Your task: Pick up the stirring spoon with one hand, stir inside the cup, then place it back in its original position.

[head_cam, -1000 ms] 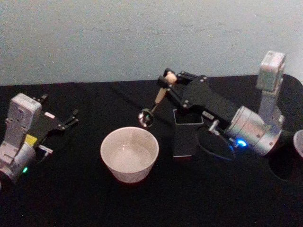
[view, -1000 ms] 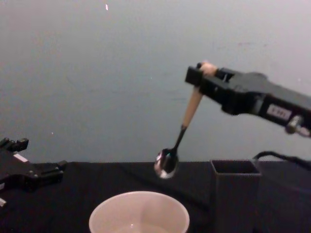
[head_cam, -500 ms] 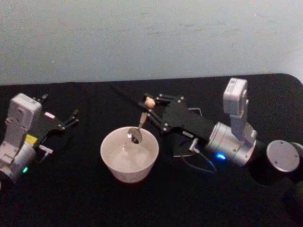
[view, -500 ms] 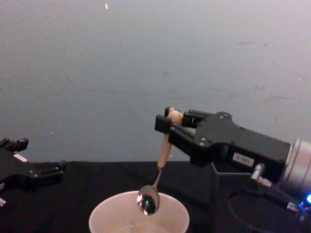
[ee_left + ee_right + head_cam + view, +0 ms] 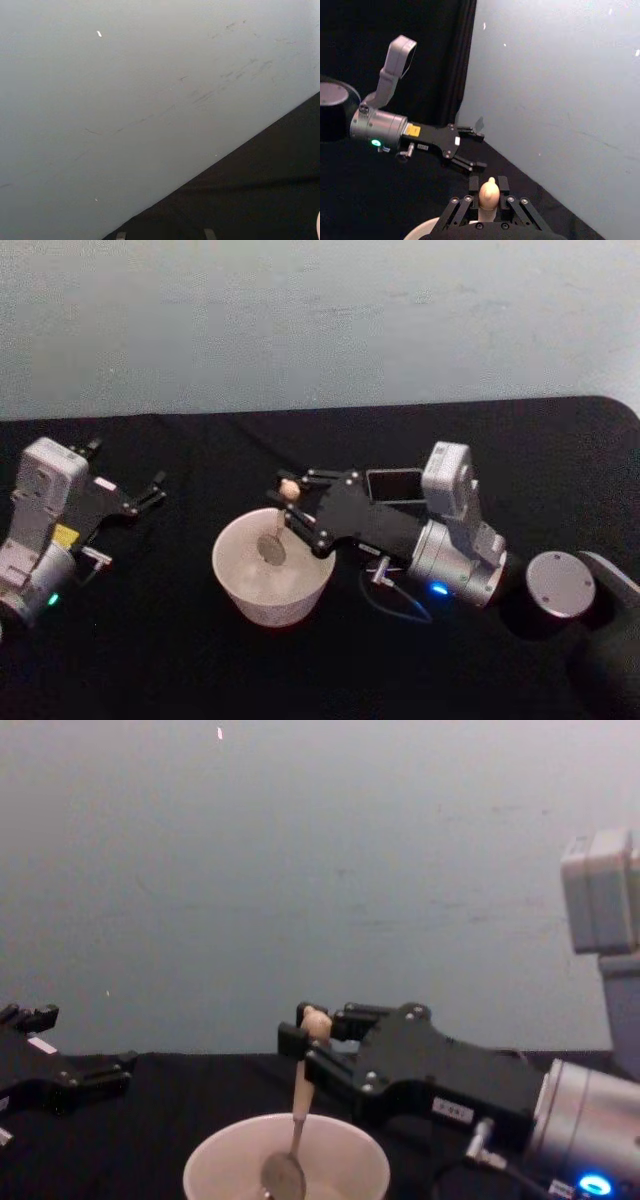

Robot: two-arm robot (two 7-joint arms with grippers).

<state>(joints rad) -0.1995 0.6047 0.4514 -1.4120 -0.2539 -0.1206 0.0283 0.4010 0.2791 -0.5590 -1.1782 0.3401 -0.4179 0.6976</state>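
Stirring step — the right gripper's [image 5: 290, 502] jaws clench the spoon [image 5: 272, 546], its bowl down inside the cup [image 5: 240, 595]. Next come small circles, kept clear of the rim. The left gripper [image 5: 130, 475] idles at nine o'clock, jaws released.

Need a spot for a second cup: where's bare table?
Bare black cloth: the near strip before the cream-white round cup, and between it and the parked left gripper. Crowded: the cup's right, with the right gripper holding the bear-topped wooden spoon by the dark grey square holder.
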